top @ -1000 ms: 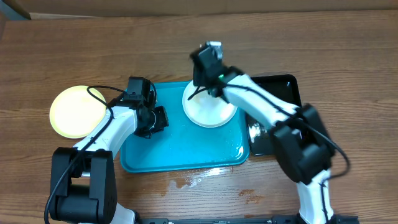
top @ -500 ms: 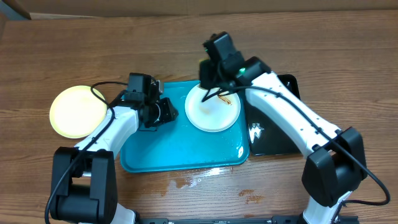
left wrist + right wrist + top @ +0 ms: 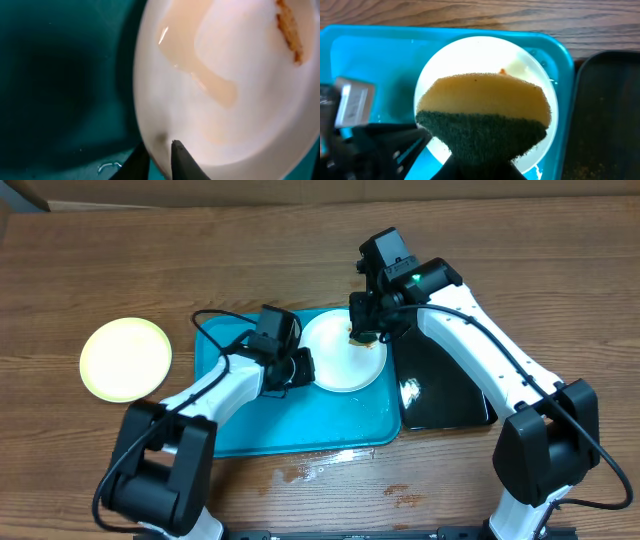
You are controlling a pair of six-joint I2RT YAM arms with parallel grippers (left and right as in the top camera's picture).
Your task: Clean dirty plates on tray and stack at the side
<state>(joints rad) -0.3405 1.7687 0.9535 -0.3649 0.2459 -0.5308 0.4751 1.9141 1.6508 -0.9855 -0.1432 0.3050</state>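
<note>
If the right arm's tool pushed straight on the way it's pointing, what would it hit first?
The sponge clamped in the right tool would press onto the white plate lying in the blue tray. It may be touching already; depth is hard to judge.

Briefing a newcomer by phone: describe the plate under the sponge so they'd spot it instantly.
Find the turquoise tray. At its far right corner lies a white plate, a sponge over it. Unlike the yellow plate on wood, it carries an orange-brown smear.

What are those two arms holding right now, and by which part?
The right end effector grips a sponge by its dark scouring side. The left end effector pinches the rim of the white plate on the turquoise tray.
</note>
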